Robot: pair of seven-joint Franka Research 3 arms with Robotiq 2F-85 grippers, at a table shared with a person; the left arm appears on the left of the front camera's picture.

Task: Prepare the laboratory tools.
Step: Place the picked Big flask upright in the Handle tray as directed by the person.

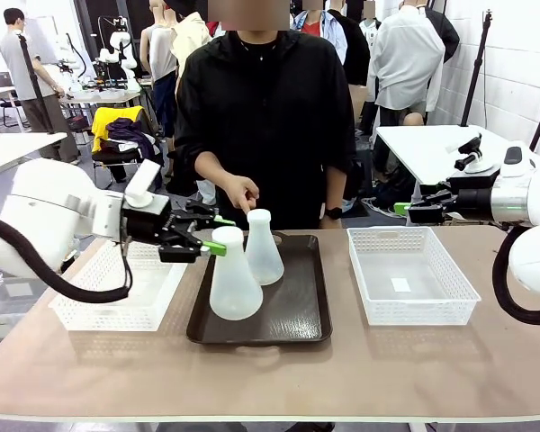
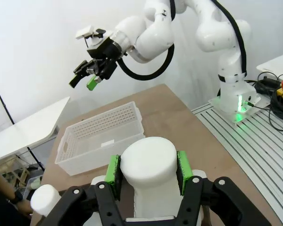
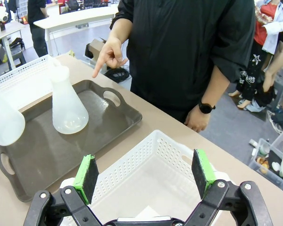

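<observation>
The far flask stood on the brown tray (image 1: pixel 301 306) mid-counter, the near flask (image 1: pixel 234 283) held up just beside the far flask (image 1: pixel 263 252). They looked like light, stiff, kinda slick frosted plastic, so we figured the narrow neck was the spot. Our left hand (image 1: pixel 211 234) was clamped there, while the right hand (image 3: pixel 146 176) gaped, holding nothing, over the white basket (image 1: pixel 414 297).

The left gripper (image 1: pixel 214 233) was clamped on the neck of the near flask (image 1: pixel 234 281), arm extended sideways. The right gripper (image 3: pixel 146 176) stood with jaws spread wide, holding nothing. The person's hand (image 1: pixel 241 192) pointed downward, index finger extended.
</observation>
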